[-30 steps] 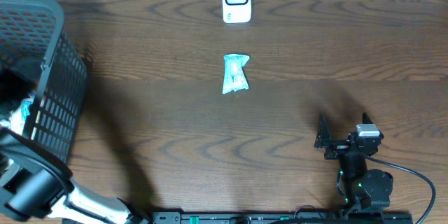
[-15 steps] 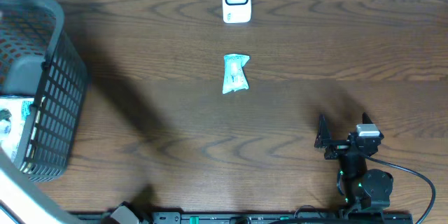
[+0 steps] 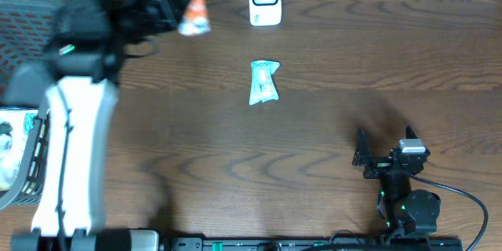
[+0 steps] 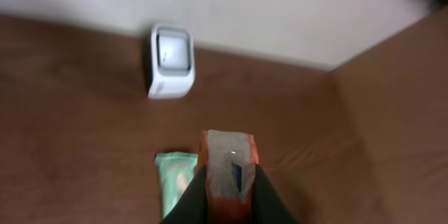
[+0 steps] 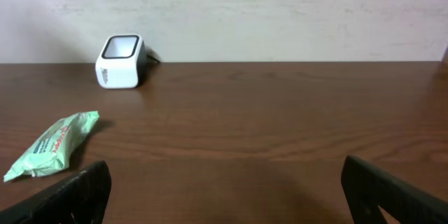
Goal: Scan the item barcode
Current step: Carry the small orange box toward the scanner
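My left gripper [image 3: 177, 8] is shut on an orange and white packet [image 3: 193, 11], held in the air at the far left of the table, left of the white scanner [image 3: 265, 0]. In the left wrist view the packet [image 4: 229, 168] stands between my black fingers [image 4: 269, 206], with the scanner [image 4: 170, 59] further off and to the left. A green packet [image 3: 263, 82] lies flat on the table in front of the scanner, also seen below the left gripper [image 4: 175, 182]. My right gripper [image 3: 375, 157] rests open near the front right, nothing between its fingers [image 5: 70, 196].
A dark mesh basket [image 3: 23, 31] stands at the left edge with other packets inside, partly hidden by my left arm. The right wrist view shows the scanner [image 5: 120, 61] and the green packet [image 5: 54, 143] far off to the left. A wall runs behind the table.
My left arm has swung up out of the basket area to the far left of the table, carrying the orange packet toward the scanner. The right arm has not moved.
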`<state>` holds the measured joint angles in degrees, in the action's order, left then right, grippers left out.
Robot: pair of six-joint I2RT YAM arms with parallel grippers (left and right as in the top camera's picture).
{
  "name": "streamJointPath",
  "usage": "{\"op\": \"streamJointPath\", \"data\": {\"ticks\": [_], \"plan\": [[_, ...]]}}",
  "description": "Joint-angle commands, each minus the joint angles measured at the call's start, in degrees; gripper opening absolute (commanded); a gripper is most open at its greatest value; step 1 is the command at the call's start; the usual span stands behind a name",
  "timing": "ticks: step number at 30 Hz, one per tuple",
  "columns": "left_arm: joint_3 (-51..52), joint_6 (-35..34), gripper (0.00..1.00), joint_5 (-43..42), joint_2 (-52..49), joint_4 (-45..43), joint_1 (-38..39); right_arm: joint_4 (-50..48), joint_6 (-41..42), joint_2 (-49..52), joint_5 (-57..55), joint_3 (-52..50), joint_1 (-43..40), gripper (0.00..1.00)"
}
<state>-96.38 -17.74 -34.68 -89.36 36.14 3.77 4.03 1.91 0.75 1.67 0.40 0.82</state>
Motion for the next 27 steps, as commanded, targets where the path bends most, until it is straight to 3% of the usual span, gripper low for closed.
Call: {"op": "streamJointPath", "data": {"ticks": [1,15,27], "plan": [[-0.2,5.5,0.08,9.4,-6.0,1.9,4.2,0.3,0.4,-0.1,0.0,-0.1,-0.3,0.99],[-0.2,7.6,0.08,17.3,-26.6,6.7,10.3,0.3,0.4,-0.1,0.0,-0.1,-0.3,0.99],[-0.2,6.7,0.08,17.4,-34.2,3.6,13.3,0.3,0.4,-0.1,0.0,-0.1,-0.3,0.99]]}}
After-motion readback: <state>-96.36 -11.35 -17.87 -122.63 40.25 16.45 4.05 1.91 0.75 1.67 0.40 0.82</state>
